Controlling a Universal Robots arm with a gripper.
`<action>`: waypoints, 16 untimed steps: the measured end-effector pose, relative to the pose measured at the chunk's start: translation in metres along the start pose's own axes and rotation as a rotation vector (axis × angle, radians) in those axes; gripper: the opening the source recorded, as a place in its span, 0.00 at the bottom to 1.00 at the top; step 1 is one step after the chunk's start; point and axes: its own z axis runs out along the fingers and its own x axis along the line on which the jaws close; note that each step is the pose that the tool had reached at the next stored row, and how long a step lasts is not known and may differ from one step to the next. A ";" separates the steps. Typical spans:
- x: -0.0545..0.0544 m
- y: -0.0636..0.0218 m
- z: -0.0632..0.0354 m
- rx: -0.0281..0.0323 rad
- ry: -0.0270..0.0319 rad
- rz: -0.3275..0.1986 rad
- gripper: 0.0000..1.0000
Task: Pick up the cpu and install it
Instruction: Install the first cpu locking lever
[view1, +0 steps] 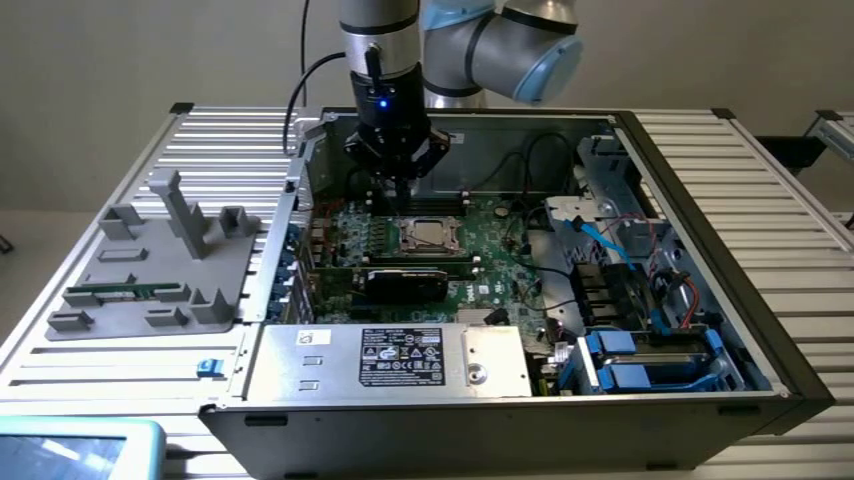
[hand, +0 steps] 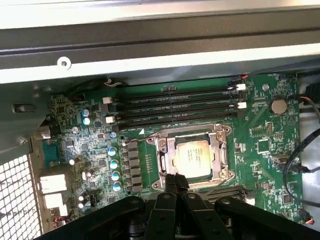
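Hovering at the socket's (hand: 165, 156) edge, the gripper (hand: 176, 182) is holding its fingers together, gripping nothing. Cpu (hand: 195, 152) is lying inside the socket. Risk: if descending slightly off-centre, the tips may be scraping the frame or tilting the cpu.

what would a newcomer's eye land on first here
An open black metal computer case sits on a ribbed silver table, with a grey robot arm reaching down into it. Its black fingers are shut by the edge of the dark metal-framed socket, where the small silvery square cpu lies. At the exterior view's left, a grey plastic fixture tray holds a long green memory stick.
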 end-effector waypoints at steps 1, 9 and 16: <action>0.000 0.0000 0.0000 -0.0113 0.0025 -0.008 0.09; 0.000 0.0000 -0.0001 -0.1542 0.0475 -0.015 0.09; 0.003 -0.0002 -0.0002 -0.2140 0.0672 -0.016 0.09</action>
